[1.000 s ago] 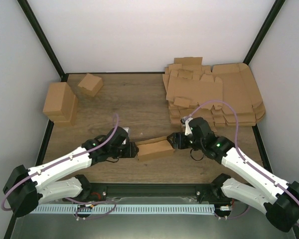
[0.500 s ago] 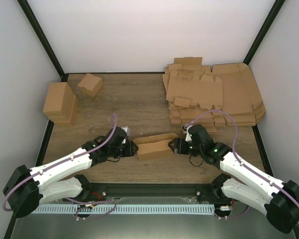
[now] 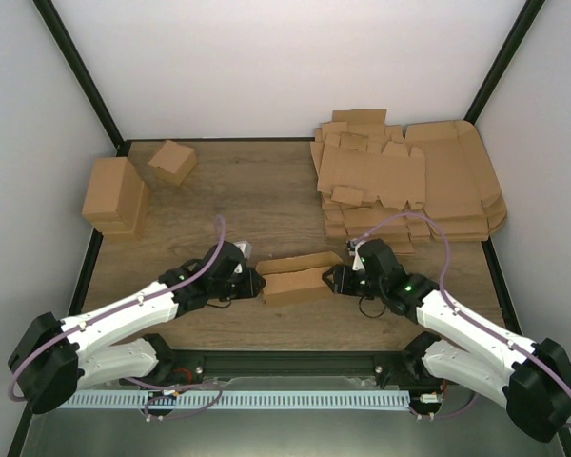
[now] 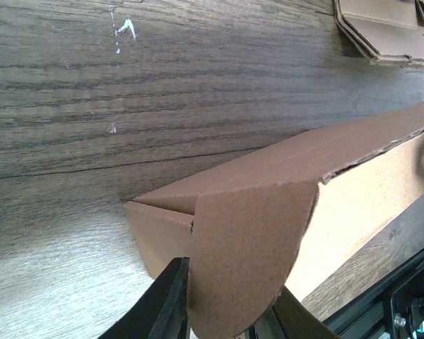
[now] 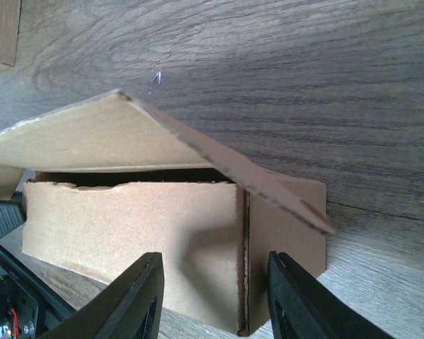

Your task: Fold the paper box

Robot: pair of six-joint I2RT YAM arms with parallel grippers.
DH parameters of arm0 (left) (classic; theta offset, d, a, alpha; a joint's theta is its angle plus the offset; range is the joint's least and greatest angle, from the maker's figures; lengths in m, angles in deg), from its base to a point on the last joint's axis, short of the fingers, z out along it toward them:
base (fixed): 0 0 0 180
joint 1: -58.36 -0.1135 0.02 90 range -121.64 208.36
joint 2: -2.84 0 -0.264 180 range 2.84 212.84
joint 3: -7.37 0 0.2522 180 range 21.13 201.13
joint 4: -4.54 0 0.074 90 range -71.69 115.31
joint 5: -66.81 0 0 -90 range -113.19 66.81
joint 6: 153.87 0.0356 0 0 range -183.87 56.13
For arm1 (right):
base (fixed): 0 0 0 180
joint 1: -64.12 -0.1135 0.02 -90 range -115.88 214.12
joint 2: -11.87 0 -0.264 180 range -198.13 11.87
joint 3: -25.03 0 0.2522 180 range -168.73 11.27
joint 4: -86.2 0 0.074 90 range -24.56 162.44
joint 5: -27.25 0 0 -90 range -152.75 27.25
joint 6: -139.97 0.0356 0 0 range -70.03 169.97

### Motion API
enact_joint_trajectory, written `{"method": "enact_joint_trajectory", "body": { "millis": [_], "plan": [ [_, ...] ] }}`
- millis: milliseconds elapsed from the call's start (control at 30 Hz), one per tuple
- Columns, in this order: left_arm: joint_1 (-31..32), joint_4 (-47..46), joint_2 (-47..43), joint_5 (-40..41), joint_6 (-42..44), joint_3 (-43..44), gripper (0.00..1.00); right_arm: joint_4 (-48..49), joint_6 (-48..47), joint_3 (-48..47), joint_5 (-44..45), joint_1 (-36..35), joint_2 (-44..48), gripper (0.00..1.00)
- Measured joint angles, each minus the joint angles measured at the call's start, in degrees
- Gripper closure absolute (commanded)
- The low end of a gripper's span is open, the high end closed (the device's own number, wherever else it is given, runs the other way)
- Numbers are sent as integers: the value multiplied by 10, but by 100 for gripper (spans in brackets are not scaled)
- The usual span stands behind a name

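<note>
Pincers: your left gripper (image 4: 226, 307) narrowed, with rounded end flap of box (image 3: 295, 281) between fingers. True pinch or bare touch, cannot tell. Your right gripper (image 5: 215, 282) narrowing, fingers astride box's other end. Box lies on table (image 3: 266, 200) near arm bases, between both grippers. Plain brown cardboard, matte, rough die-cut edges, long shallow oblong, top flap tilted ajar. Table dark woodgrain. Flat cardboard blanks (image 3: 409, 181) stacked far right.

Plain brown cardboard paper box (image 5: 134, 233) lay on the dark wood-grain table (image 5: 304, 85), top flap raised; right gripper (image 5: 213, 282) jaws stood apart.
</note>
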State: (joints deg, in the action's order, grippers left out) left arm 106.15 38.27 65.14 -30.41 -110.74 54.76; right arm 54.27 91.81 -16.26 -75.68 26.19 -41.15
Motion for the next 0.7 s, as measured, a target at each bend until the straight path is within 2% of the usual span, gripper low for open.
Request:
{"method": "enact_joint_trajectory", "body": {
  "millis": [200, 567, 700],
  "plan": [
    [-2, -7, 2, -4, -1, -1, 84, 9, 6, 7, 2, 2, 0, 65],
    [-11, -17, 6, -10, 0, -3, 85, 17, 22, 16, -3, 4, 4, 66],
    [-15, -24, 10, -14, -1, -4, 89, 17, 27, 21, -6, 4, 13, 66]
  ]
}}
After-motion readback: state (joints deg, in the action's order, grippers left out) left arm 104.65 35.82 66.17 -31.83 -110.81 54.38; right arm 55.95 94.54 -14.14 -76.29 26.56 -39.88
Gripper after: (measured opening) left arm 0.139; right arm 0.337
